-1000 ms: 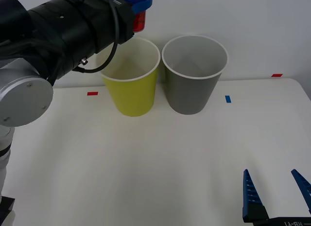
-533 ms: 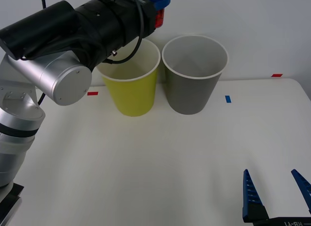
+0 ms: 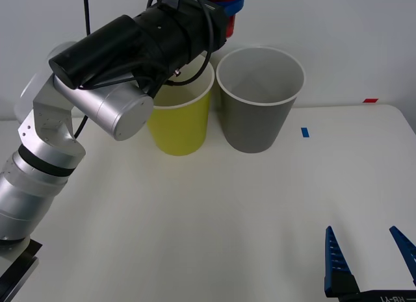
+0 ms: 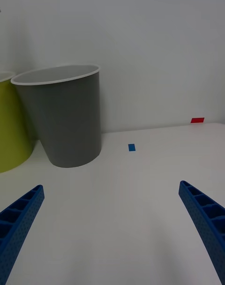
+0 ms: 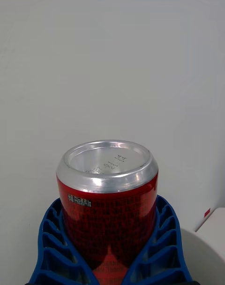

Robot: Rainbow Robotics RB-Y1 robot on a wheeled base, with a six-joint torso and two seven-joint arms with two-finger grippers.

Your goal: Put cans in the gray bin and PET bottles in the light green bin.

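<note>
My left gripper (image 3: 224,2) is shut on the red can (image 3: 229,27), held high at the view's top edge, above the gap between the two bins' rims. In the left wrist view the can (image 5: 108,205) stands upright with its silver end (image 5: 107,160) showing, and the blue fingers (image 5: 49,240) wrap both its sides. The light green bin (image 3: 179,126) stands at the table's back, partly behind my left arm. The gray bin (image 3: 259,113) stands just to its right, its pale inside showing nothing. My right gripper (image 3: 368,260) hangs open low at the front right, far from both bins (image 4: 70,120).
A blue tape mark (image 3: 305,131) lies right of the gray bin and a red one (image 3: 370,100) at the table's far right edge. The white table (image 3: 214,217) spreads wide in front of the bins. A plain wall rises close behind them.
My left arm has swung to the right with the can, from over the light green bin's back rim toward the gray bin. The right arm has not moved.
</note>
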